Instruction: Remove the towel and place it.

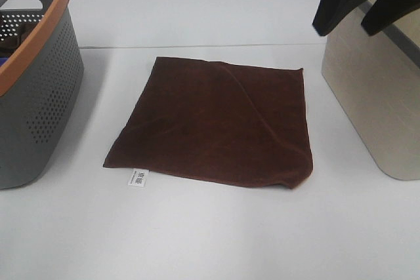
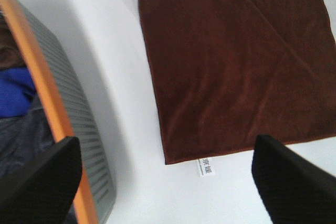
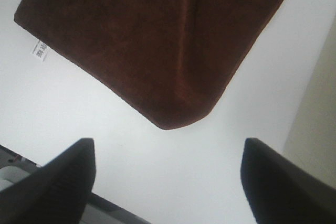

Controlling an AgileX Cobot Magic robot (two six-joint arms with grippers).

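Observation:
The dark brown towel lies spread flat on the white table, between two baskets, with a diagonal crease across it. Its small white tag sticks out at the near left corner. My right gripper hangs open high above the table by the towel's near right corner, beside the beige basket, holding nothing. In the right wrist view the towel lies well below the open right gripper. The left gripper is open too, above the towel near its tag. Its fingertips just show at the top edge of the exterior view.
A grey perforated basket with an orange rim stands left of the towel, with blue and dark cloth inside. A beige basket stands to the right. The white table runs toward the near edge.

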